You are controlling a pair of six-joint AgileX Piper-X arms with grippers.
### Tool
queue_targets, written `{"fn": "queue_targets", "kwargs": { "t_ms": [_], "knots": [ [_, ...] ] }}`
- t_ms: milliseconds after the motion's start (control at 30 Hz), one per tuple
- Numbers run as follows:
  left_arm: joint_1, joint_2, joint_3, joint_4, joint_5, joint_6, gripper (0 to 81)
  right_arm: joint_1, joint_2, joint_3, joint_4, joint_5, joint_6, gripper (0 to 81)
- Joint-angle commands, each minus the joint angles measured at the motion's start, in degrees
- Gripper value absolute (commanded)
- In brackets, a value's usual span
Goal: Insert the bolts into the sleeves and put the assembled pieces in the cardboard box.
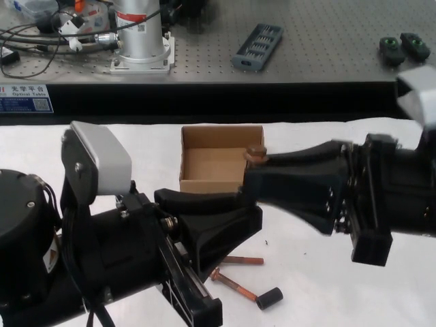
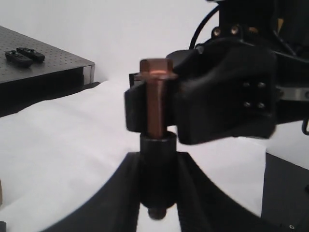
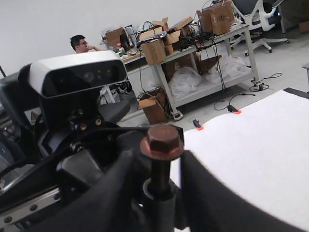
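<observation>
A copper bolt (image 2: 154,96) with a hex head stands upright, and its shaft enters the top of a black sleeve (image 2: 157,179). My left gripper (image 2: 157,162) is shut on the sleeve from both sides. My right gripper (image 3: 155,166) is opening around the bolt (image 3: 161,140) just under its head. In the high view the two grippers meet tip to tip above the near right corner of the open cardboard box (image 1: 216,160), with the bolt head (image 1: 255,154) showing at the right gripper (image 1: 253,172). The box's floor looks bare.
Two loose copper bolts (image 1: 242,260) (image 1: 231,282) and a loose black sleeve (image 1: 269,298) lie on the white cloth near the front, between the arms. Behind the cloth is a perforated bench with a metal post (image 1: 139,30) and a grey rack (image 1: 257,45).
</observation>
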Motion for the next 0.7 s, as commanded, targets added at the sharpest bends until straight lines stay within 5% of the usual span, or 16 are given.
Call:
{"fn": "queue_targets", "kwargs": {
  "t_ms": [0, 200, 367, 467, 567, 667],
  "knots": [
    [-0.01, -0.67, -0.65, -1.7, -0.64, 1.06, 0.6, -0.1, 0.06, -0.25, 0.97, 2.0, 0.09, 44.9],
    [-0.01, -0.67, -0.77, -1.7, -0.96, 1.06, 0.6, -1.14, 0.06, -0.25, 0.97, 5.14, -0.56, 40.0],
    [0.81, -0.51, -3.81, 2.97, -7.94, -0.23, 0.6, -4.3, -1.69, -0.25, 0.97, 9.08, -0.12, 38.0],
    [3.36, -0.52, -8.2, 11.17, -8.19, 0.0, 0.6, -7.03, -3.49, -0.25, 0.97, 9.21, -0.12, 27.0],
    [6.41, 0.31, -14.28, 22.22, -7.57, 0.0, 0.6, -9.36, -5.61, -0.25, 2.01, 9.11, -0.66, 5.3],
    [9.47, 3.2, -19.94, 29.78, -4.46, 0.19, 0.6, -10.9, -7.49, -0.25, 3.82, 8.32, -1.71, 3.5]
  ]
}}
